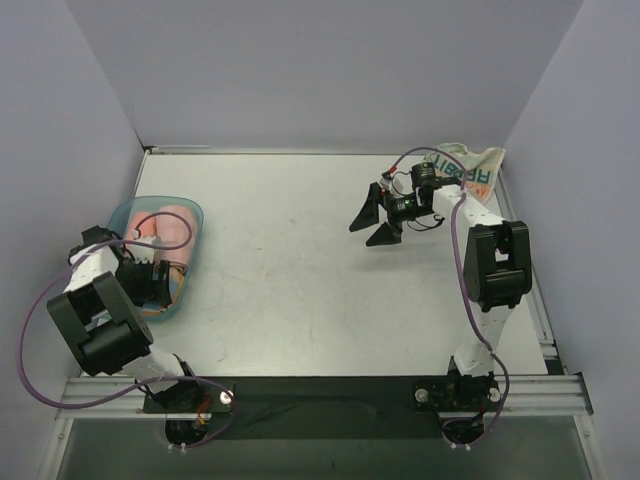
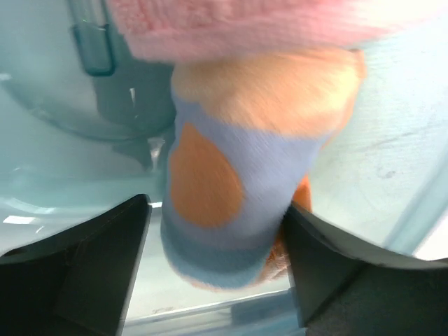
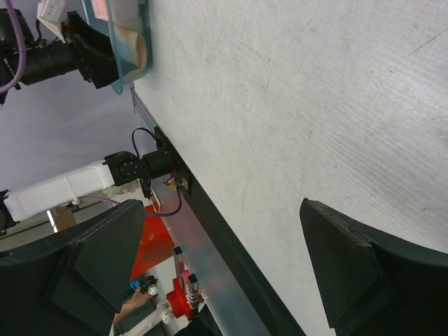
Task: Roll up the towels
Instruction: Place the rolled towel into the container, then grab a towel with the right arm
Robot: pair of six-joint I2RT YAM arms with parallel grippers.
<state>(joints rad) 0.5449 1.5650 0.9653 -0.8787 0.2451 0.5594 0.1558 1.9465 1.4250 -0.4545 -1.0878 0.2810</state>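
- The left claw (image 2: 217, 208) is hanging inside the teal tray (image 1: 196, 214), its jaws standing wide on either side of the striped towel (image 2: 210, 175), which is rolled into a bundle. A sliver of tray is showing between the roll and one finger, so I'm calling it bracketing, not squeezing.
- The pink towel (image 2: 245, 28) is lying just beyond that roll and touching it, in the same tray.
- The right claw (image 1: 372, 228) is hovering over bare table (image 1: 290, 270) with its jaws spread full and nothing in them.
- Here's what the next move is hinging on. The RABBIT towel (image 1: 478, 168) is sitting crumpled in the far right corner, behind the right claw, while the claw's fingers are pointing the other way, toward the table's middle.
- The right arm is much the nearer one; the left is well apart, across the table.
- The heap seems to be stretching along the back wall, but it's too bunched to give a true long axis.
- The right arm is covering the heap's near-left edge, and the right wrist view is showing none of it.
- The left wrist view is blurring up close, and from above the left arm is hiding its own claw.
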